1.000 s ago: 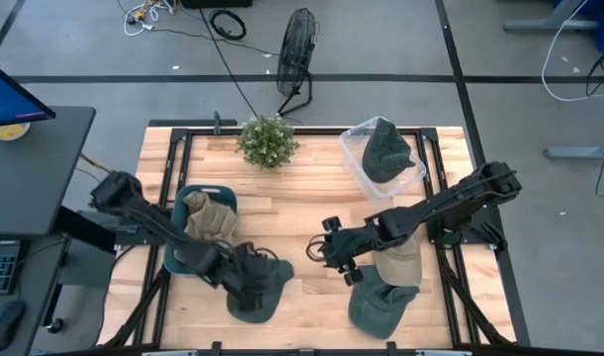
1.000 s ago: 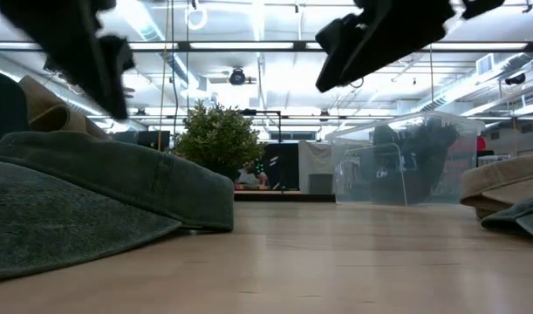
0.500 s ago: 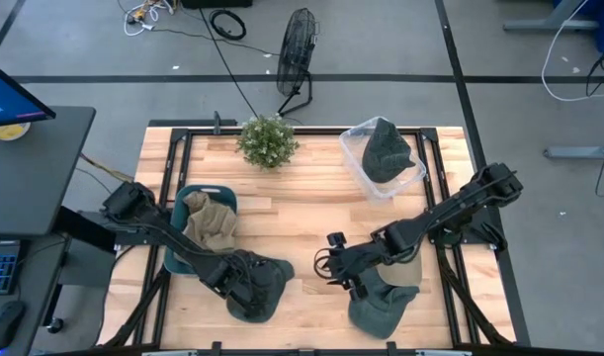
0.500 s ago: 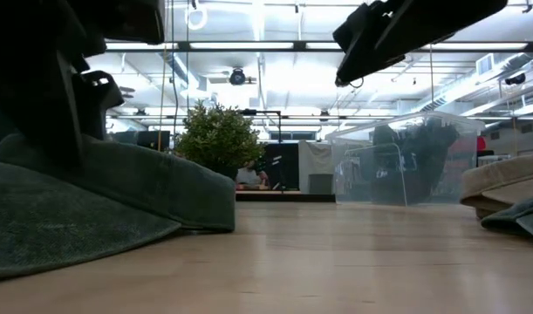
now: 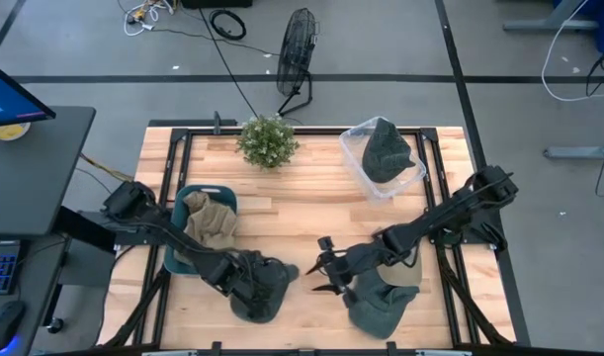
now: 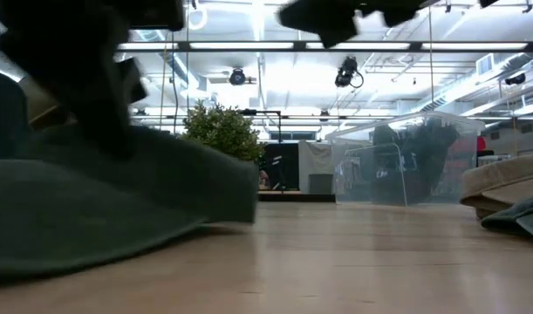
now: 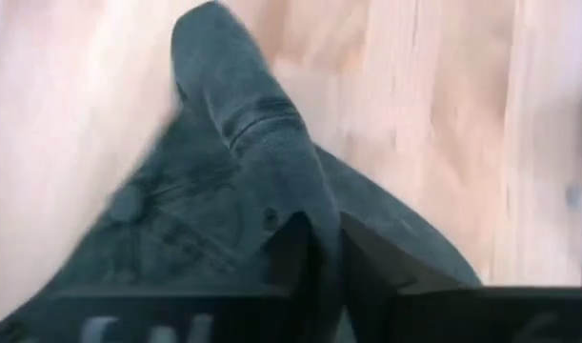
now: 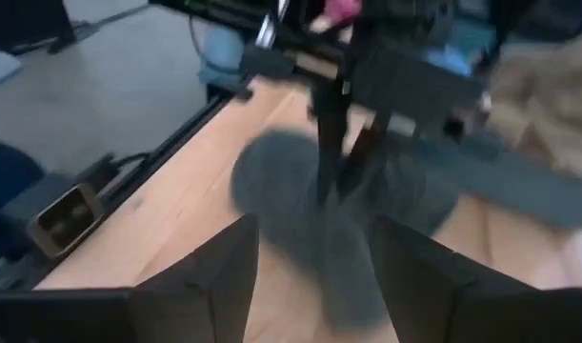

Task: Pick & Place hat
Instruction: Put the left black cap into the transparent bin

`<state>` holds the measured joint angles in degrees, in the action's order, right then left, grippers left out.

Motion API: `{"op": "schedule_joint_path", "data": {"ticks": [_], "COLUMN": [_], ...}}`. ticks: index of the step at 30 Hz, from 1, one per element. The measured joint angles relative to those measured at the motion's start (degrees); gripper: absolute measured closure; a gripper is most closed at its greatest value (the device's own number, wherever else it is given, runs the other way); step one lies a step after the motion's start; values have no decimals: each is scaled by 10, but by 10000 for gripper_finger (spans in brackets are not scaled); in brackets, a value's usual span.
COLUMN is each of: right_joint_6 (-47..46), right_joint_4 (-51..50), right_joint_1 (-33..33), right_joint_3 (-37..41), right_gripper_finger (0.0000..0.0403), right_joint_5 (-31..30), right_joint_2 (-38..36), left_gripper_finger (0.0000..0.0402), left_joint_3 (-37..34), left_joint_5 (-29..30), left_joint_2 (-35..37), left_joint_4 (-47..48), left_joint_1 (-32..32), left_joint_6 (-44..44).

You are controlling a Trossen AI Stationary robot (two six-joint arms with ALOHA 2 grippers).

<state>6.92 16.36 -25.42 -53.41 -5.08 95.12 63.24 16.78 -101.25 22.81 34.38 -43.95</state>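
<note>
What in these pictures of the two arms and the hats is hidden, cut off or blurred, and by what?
- Left end effector: in the high view the arm covers its grip on the dark green hat.
- Right wrist view: motion blur smears that hat.
- Low view: the picture's edge cuts off the tan hat.
- Bin's contents: partly hidden by the left arm.

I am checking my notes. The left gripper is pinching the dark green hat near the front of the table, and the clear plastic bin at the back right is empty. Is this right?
Not quite: the clear plastic bin is not empty. The high view shows a dark green hat inside it. The rest holds: the left gripper is pinching the dark green hat near the table's front, as the left wrist view also shows.
</note>
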Motion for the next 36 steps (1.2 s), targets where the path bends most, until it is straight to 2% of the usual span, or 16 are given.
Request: {"op": "schedule_joint_path", "data": {"ticks": [2, 4, 10, 17, 21, 25, 31, 36], "right_joint_6": [15, 16, 7, -38, -60, -75, -84, -97], "right_joint_4": [35, 58, 31, -56, -57, -54, -93, -130], "right_joint_1": [6, 15, 37, 59, 63, 62, 61, 50], "right_joint_3": [0, -1, -1, -1, -1, -1, 0, -1], "right_gripper_finger": [199, 199, 199, 199, 204, 248, 382, 380], "right_joint_5": [0, 12, 15, 15, 15, 15, 15, -46], "right_joint_2": [14, 29, 50, 60, 63, 63, 64, 58], "left_gripper_finger": [385, 387, 388, 389, 386, 379, 330, 277], "left_joint_3": [0, 0, 0, 5, 5, 5, 5, 6], "left_joint_5": [13, 27, 33, 41, 59, 62, 77, 168], "left_joint_2": [0, 0, 0, 0, 0, 0, 1, 3], "left_joint_4": [-27, -61, -158, -159, -155, -155, -160, -159], "left_joint_1": [-12, -23, -53, -66, -66, -66, -66, -66], "left_joint_6": [24, 44, 139, 177, 183, 173, 162, 178]}}
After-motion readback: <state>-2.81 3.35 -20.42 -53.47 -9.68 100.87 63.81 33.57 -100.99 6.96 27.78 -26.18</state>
